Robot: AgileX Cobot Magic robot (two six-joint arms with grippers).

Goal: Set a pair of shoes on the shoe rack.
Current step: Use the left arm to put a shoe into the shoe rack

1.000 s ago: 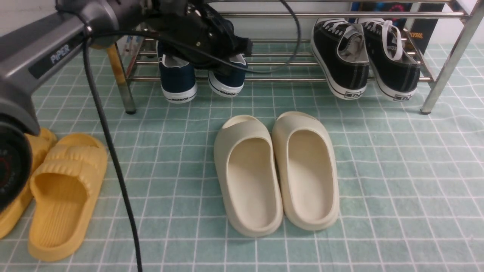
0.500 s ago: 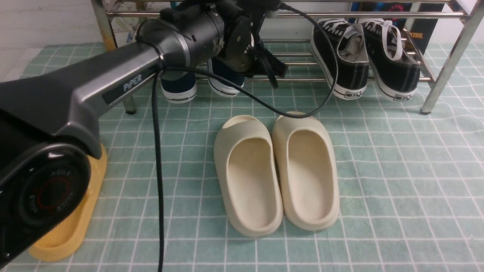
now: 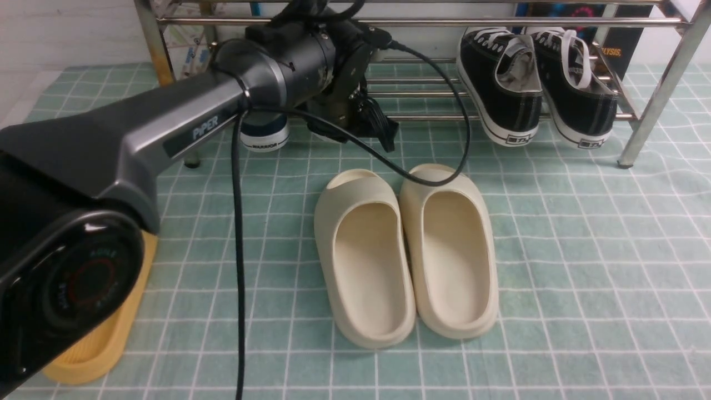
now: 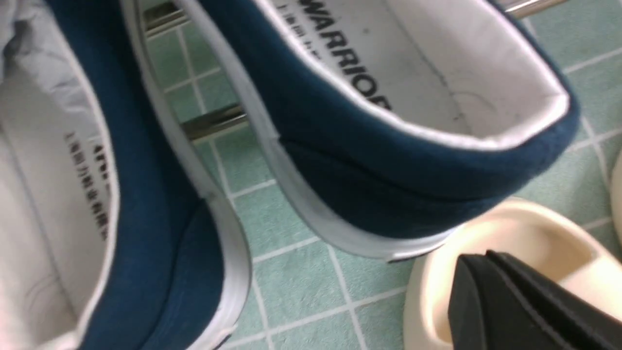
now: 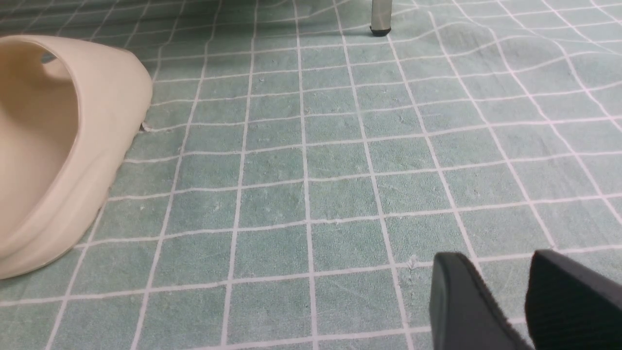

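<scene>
Resting on the lower bars of the low chrome-tube shoe rack (image 3: 433, 118), toward its left end, the pair of navy-blue canvas slip-on sneakers (image 4: 388, 165) is lying side by side. Long axes are running front to back. Heels are pointing at the robot and overhanging the front bar; toes are heading in under the rack's upper rail.

Front view is showing only one heel, its white sole band lettered "WARRIOR". The dark grey left arm (image 3: 166, 128) is covering the other sneaker and both toes. Left wrist view is cutting both sneakers off beyond the heel openings. Navy canvas, white collar trim, pale insoles with black print and white rubber sole edges are showing there; the print on one insole is blurring.

Left gripper (image 4: 486, 277) is hanging just in front of the heels, near the toes of the cream foam slides (image 3: 364, 255), pads pressing together on nothing. Right gripper (image 5: 520, 296) is hovering low over the green checked mat (image 5: 316, 170), fingers (image 5: 461, 306) standing apart with nothing between them. Black lace-up sneakers (image 3: 533, 83) are occupying the rack's right end.
</scene>
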